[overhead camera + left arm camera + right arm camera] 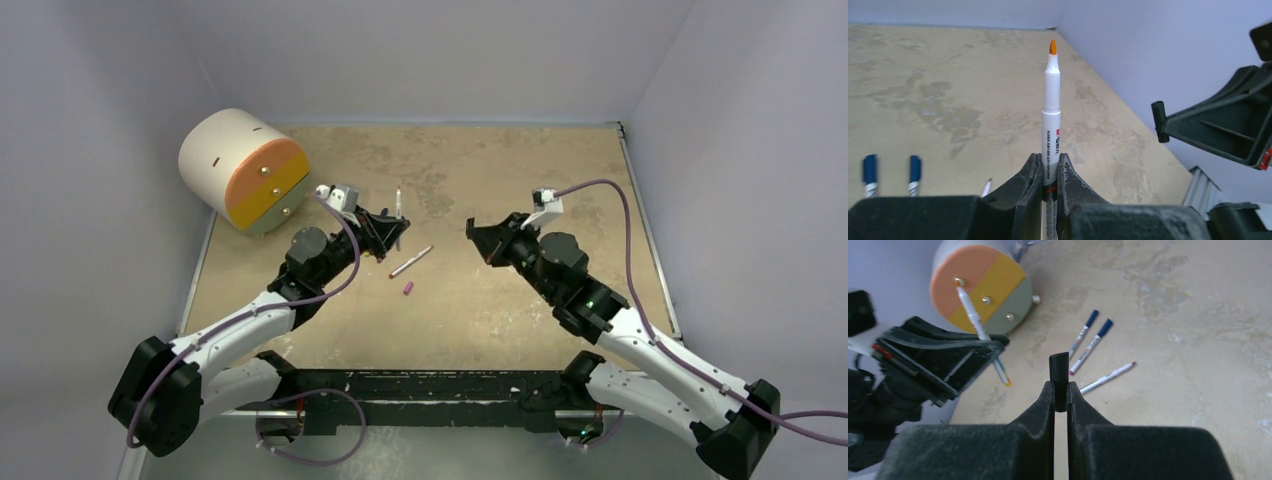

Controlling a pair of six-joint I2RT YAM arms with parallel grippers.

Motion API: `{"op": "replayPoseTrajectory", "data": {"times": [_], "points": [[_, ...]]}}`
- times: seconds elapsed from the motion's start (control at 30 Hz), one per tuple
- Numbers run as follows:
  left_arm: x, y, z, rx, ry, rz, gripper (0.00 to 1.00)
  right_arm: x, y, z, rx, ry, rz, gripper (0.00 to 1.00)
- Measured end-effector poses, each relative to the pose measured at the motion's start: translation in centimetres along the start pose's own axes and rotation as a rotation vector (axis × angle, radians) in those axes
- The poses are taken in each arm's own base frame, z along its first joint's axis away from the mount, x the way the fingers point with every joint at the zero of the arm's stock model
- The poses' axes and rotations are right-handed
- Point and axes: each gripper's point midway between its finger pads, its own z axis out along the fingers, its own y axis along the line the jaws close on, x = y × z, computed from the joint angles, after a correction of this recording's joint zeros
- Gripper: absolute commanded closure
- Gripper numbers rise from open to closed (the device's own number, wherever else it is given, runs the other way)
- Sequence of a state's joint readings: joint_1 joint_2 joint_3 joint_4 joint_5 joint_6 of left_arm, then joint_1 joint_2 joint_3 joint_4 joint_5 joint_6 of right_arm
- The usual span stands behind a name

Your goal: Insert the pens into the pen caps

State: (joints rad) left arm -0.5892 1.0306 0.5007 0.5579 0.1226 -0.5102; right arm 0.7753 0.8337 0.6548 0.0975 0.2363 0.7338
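Gripping an orange-tipped pen [1051, 115], the left pincer [1050, 160] faces the right pincer [1060, 387], clamped on a black cap [1058, 367].

Our table [500, 170], plain walls [430, 50].
We see pale lilac left, far and right; the tan top is mottled.

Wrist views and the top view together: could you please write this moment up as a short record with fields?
left tool: shut on white stick pen with orange tip
right tool: shut on black pen cap
pen and cap: apart, not yet joined
lying loose: two blue-capped white pens, uncapped white pen, small pink cap
also present: white drum with orange, yellow and grey face
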Motion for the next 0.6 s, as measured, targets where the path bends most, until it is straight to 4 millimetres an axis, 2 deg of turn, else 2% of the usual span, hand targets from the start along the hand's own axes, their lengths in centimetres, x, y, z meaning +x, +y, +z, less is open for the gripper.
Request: {"op": "replayPoseTrajectory", "data": {"times": [0.1,0.17,0.47,0.6], "points": [[-0.1,-2.0,0.7,0.115,-0.016,-0.050,1.00,-2.3,1.7,-0.3,-0.057,-0.055,-0.005,1.00],[-0.2,-3.3,0.9,0.190,-0.033,-0.085,1.00,-3.1,2.8,-0.2,-0.093,-0.069,-0.014,1.00],[0.0,-8.6,0.3,0.430,-0.056,-0.134,1.00,-7.3,8.1,0.1,-0.285,-0.176,-0.025,1.00],[0.4,-10.0,0.0,0.482,-0.047,-0.132,1.00,-8.5,9.9,-0.2,-0.359,-0.216,-0.024,1.00]]}}
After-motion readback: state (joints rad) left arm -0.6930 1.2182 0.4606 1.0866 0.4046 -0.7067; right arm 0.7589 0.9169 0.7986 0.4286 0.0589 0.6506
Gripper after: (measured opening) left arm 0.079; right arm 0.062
